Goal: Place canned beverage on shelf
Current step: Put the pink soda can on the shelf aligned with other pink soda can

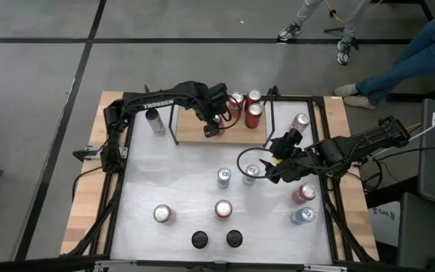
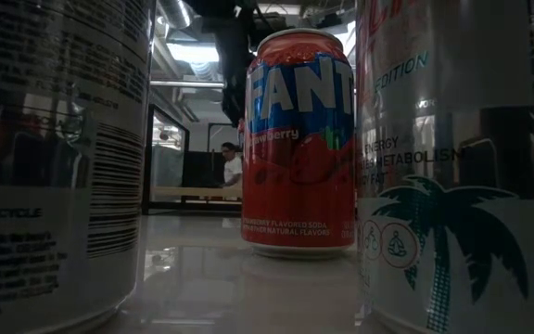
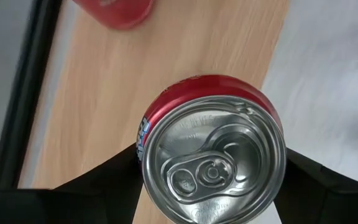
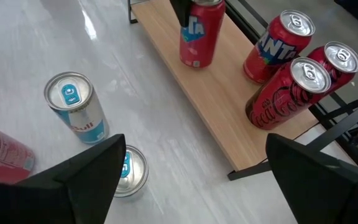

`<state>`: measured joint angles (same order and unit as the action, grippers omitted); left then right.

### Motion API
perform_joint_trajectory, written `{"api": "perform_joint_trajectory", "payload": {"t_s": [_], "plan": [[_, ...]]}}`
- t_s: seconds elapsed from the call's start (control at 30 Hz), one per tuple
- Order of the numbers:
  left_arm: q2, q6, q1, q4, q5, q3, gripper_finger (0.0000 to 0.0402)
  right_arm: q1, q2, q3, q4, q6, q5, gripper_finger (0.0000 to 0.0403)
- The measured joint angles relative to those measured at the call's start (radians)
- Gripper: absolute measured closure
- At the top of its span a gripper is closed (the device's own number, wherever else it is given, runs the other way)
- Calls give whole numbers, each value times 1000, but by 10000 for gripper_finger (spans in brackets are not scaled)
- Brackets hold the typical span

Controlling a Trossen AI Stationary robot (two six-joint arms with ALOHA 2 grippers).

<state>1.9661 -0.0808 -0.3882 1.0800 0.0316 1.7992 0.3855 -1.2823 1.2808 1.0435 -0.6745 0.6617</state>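
Left wrist view looks straight down on the pull-tab top of a red Fanta can [image 3: 211,149], with the left hand [image 3: 210,186] clenched on it, one dark finger [image 3: 98,183] on each side of the can's body. Light wood of the shelf [image 3: 92,106] shows under the can, and the edge of another red can [image 3: 114,12] sits farther along the board.

From above, the left hand [image 1: 214,121] is over the shelf [image 1: 191,128], near the board's middle, and the can it grips is mostly hidden under the wrist. The right wrist view shows that same can [image 4: 199,34] upright over the board's front edge (whether its base touches the wood cannot be told), with the dark finger [image 4: 182,9] at its top.

Toward the shelf's right end stand three red cans [image 1: 245,106] close together; one reads Fanta [image 4: 278,43].

The right hand [image 1: 274,162] hangs over the white bench [image 1: 180,189] in front of the shelf's right end, its fingers spread and grasping nothing. A blue-and-silver can [image 1: 251,174] stands just beside it, below the open fingers, and another [image 1: 223,177] a little farther left. More cans are scattered across the bench, among them a strawberry Fanta [image 2: 297,139] in the low view.
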Motion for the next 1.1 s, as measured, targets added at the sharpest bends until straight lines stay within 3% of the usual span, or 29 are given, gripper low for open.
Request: {"api": "perform_joint_trajectory", "payload": {"t_s": [0.93, 1.1], "plan": [[15, -7, 0, -83, 10, 0, 126, 0, 0, 0, 0, 0, 0, 26], [16, -6, 0, -94, 9, -1, 93, 0, 0, 0, 0, 0, 0, 26]]}}
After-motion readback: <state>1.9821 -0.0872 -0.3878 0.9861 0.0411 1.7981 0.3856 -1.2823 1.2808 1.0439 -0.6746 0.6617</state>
